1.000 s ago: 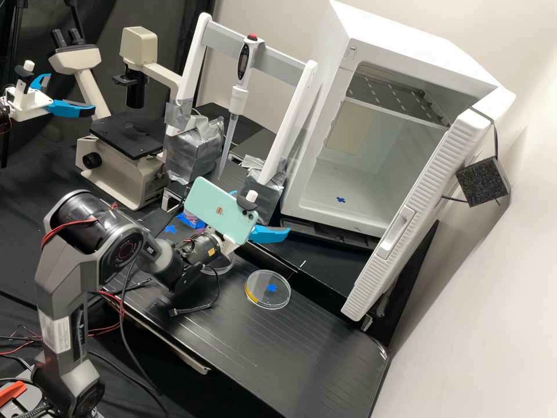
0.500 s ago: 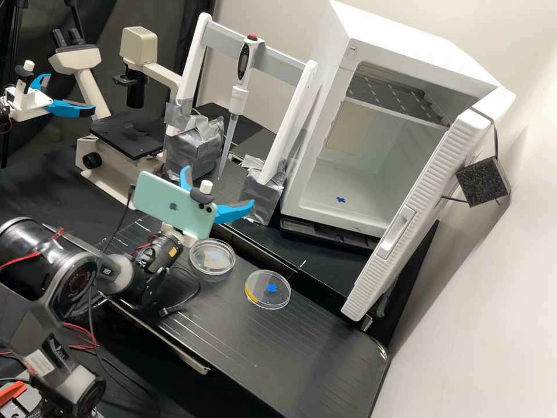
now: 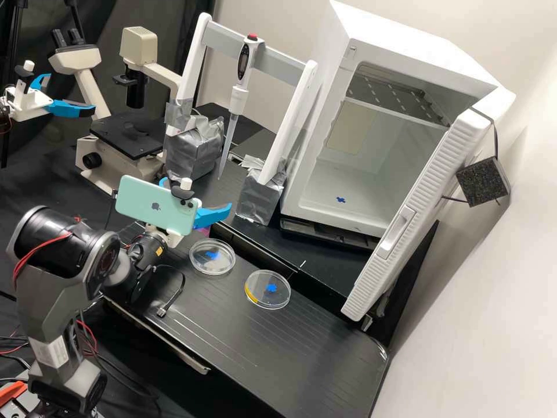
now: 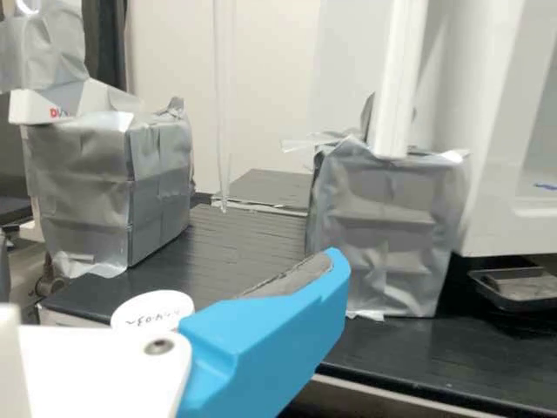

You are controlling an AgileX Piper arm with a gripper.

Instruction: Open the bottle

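My gripper is at the bench's left part, behind the mint-green phone on the wrist, its blue fingers spread open with nothing seen between them. In the wrist view one finger of the gripper shows beside the white housing. A round white cap-like top with handwriting peeks out behind the housing and that finger's base; a body under it is hidden, and I cannot tell if it belongs to a bottle. A small purple patch shows just below the right finger in the high view.
Two clear round dishes, one near the gripper and one farther right, lie on the bench. A pipette hangs between silver-wrapped blocks. Behind stand a microscope and an open white incubator.
The arm has swung left in the high view, carrying the phone and gripper away from the dishes. The nearer dish, mostly covered earlier, now shows whole.
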